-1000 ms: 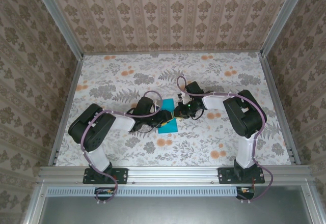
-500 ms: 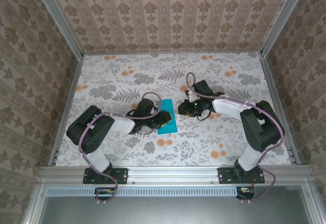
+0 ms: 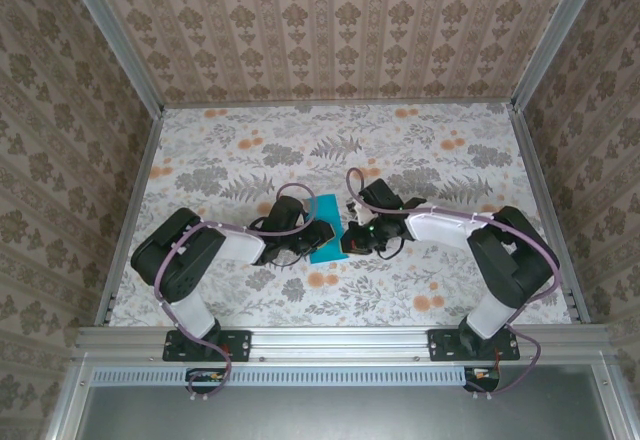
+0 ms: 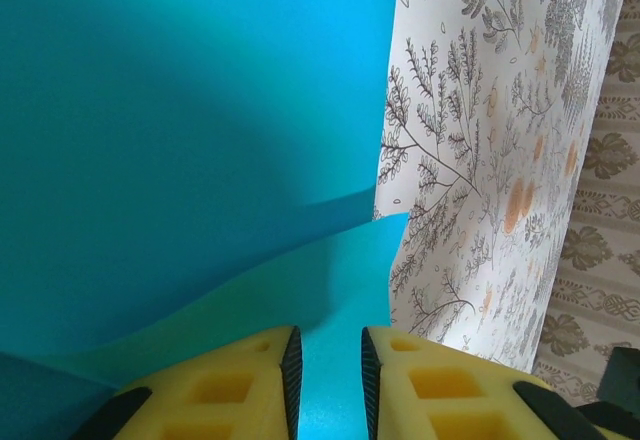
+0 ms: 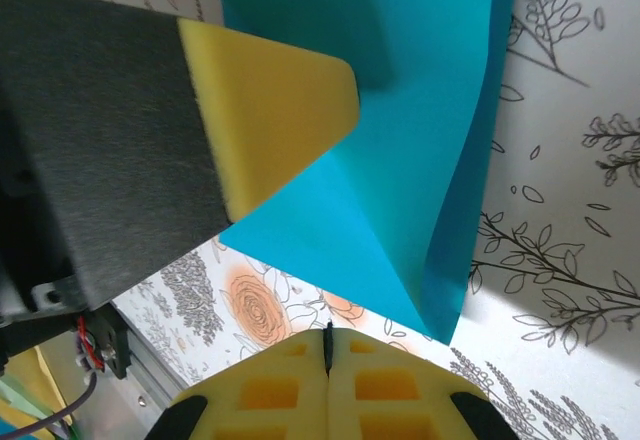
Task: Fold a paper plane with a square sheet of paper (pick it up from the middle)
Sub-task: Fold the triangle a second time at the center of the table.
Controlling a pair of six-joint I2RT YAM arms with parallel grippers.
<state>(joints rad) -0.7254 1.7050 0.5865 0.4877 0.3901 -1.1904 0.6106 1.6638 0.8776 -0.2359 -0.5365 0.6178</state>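
Note:
The teal sheet of paper lies partly folded on the table between my two grippers, with a raised flap and slanting creases. My left gripper reaches over its left side, jaws a narrow gap apart above the paper's surface. In the left wrist view that gripper has teal paper showing through the gap. My right gripper is shut and holds nothing, just off the paper's pointed corner; from above it sits at the right edge. One yellow left fingertip rests on the paper.
The floral tablecloth spreads wide on all sides of the paper. Patterned walls on an aluminium frame close the table at left, right and back. The front rail carries both arm bases.
My right gripper drew back to the right, then came in again to the paper's right edge and shut. The left jaws have narrowed over the paper.

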